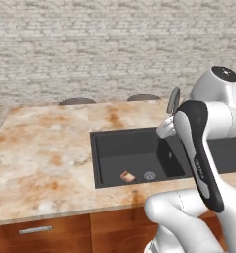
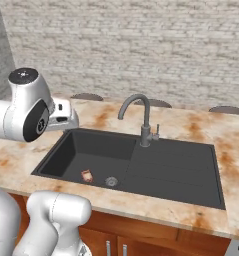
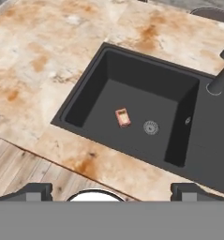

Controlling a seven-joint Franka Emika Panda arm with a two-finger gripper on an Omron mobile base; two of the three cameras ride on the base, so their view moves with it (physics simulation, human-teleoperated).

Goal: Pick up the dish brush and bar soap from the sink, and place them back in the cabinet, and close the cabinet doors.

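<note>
The bar soap (image 1: pixel 128 176) (image 2: pixel 87 175) (image 3: pixel 123 117), a small pinkish-red block, lies flat on the floor of the dark sink (image 1: pixel 95 163) (image 2: pixel 53 162) (image 3: pixel 83 96), just left of the round drain (image 3: pixel 151 127). My gripper (image 3: pixel 113 191) hangs high above the sink's front edge, looking down into the basin; its two dark fingertips (image 3: pixel 38 190) stand far apart, open, with nothing between them. I do not see the dish brush in the basin. The cabinet and the cabinet doors are out of view.
The grey gooseneck faucet (image 2: pixel 141 117) (image 1: pixel 173 101) (image 3: pixel 221 77) rises behind the basin, with the flat drainboard (image 2: pixel 181 170) to its right. Tan marble counter (image 1: pixel 40 148) surrounds the sink. Chair backs (image 1: pixel 77 101) show beyond the counter before a brick wall.
</note>
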